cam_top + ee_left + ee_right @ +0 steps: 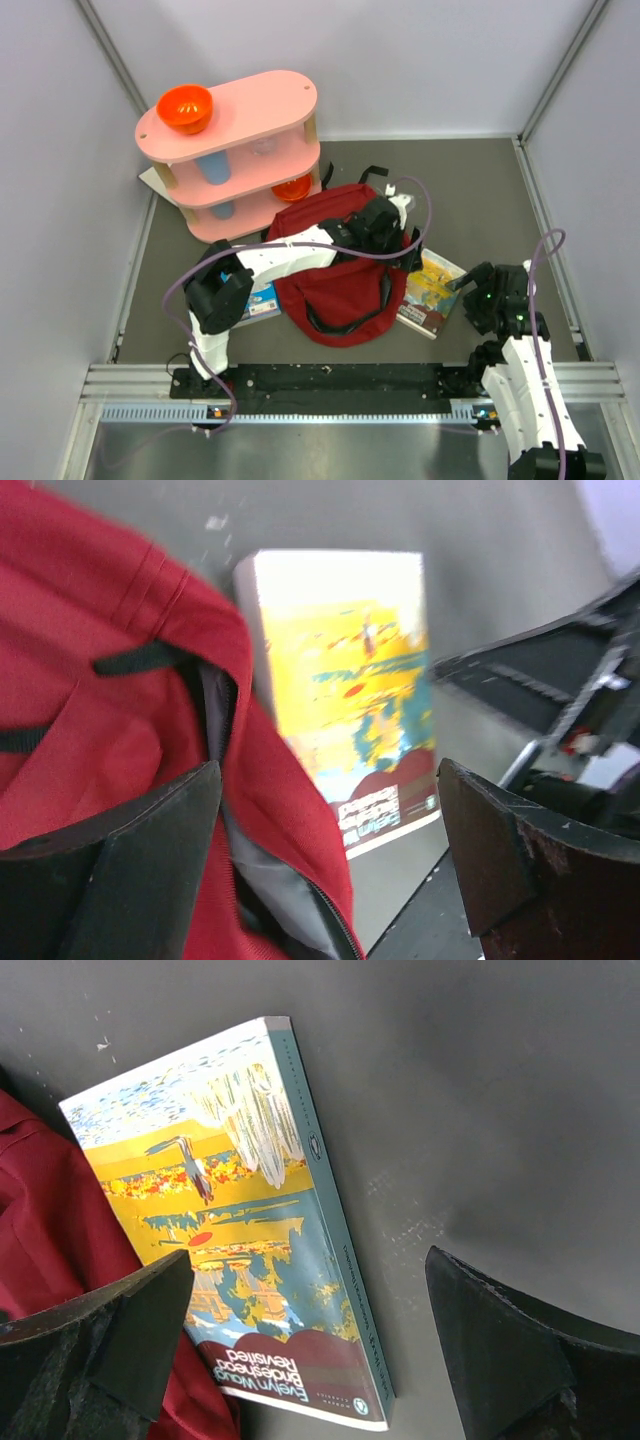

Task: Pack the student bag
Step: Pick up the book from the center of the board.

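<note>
Student bag [335,275]: lies flat at mid-bench, dark red, black straps across the top; shows zip edge and grey lining in the left wrist view, so looks at least partly unzipped.
Bench [480,190]: grey, carries bag, books and shelf.
Yellow book [240,1230]: lies flat, cover up, against the bag's right edge, apparently touching the fabric; outside the bag.
Blue book [265,300]: lies at the bag's left side, partly hidden under the left arm; also outside the bag.
Left gripper [328,820]: hangs over the bag's right edge by the zip; jaws spread wide with the fabric rim between them, gripping nothing.
Right gripper [310,1305]: hovers above the yellow book's lower end; jaws wide apart, empty, no contact visible.
Pink shelf [235,150]: stands far left, orange bowl [185,108] on top; seems no part of the job.
Done: apparently nothing packed; bag's inside hidden, so contents cannot be ruled out.
Left: probably holding the mouth open, lifting each book in, closing the zip.
Progress: judged early.
</note>
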Motion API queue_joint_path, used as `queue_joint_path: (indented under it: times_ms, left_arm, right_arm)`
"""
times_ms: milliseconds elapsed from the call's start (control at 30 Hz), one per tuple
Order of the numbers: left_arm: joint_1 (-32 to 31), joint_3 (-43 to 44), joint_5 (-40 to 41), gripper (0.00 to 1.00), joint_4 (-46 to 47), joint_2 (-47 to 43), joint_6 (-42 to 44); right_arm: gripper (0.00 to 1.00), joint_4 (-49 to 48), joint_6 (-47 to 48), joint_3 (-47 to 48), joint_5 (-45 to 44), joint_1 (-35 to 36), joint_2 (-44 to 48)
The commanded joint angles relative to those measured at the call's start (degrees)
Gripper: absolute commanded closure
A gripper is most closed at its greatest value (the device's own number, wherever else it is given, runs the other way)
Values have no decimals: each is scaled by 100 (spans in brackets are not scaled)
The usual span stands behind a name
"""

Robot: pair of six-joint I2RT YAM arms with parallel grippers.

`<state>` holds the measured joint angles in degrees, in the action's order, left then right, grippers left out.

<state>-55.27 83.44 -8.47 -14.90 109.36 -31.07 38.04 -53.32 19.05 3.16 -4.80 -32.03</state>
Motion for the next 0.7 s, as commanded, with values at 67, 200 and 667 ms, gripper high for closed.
queue_joint_path:
  times_ms: [67,200,667]
  left_arm:
    - [103,787,-699,7,575,303,111]
    - [174,1042,-972,7,838,708,-144]
    - [288,1377,-2115,11,1621,1325,-760]
  right_arm:
    - [2,-201,-82,213,-298,-74,4]
    - [2,-201,-143,205,-298,-74,30]
    - [2,-183,-328,11,-298,-74,311]
